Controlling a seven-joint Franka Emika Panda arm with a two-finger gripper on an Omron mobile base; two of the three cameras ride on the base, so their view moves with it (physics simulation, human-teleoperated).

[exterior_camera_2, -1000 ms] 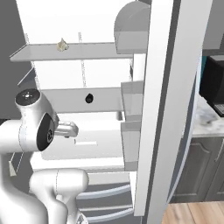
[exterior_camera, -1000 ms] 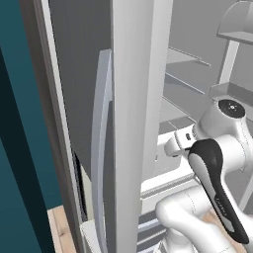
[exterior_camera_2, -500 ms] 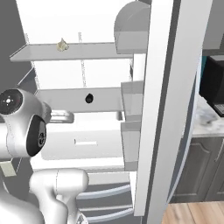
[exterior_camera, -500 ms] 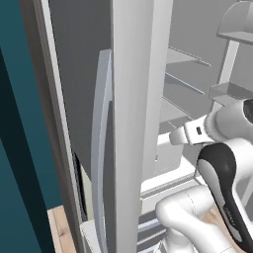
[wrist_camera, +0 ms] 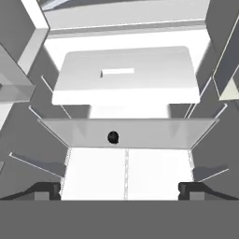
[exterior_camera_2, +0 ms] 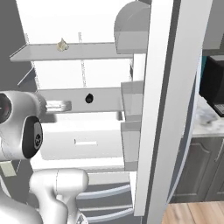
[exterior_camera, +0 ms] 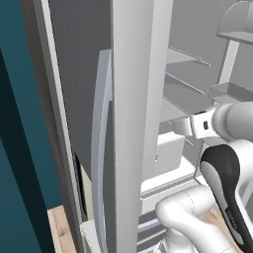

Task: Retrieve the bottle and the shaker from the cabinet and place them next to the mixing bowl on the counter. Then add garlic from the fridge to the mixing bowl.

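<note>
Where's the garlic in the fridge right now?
In the right base view, the garlic sits on the top fridge shelf, left part, above the shelf carrying a small dark object.

No readable text, label, brand, number or sign appears on anything here.

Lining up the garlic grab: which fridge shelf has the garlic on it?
The upper shelf: the garlic sits near its left end. The shelf below carries only a small dark object, not garlic.
</note>
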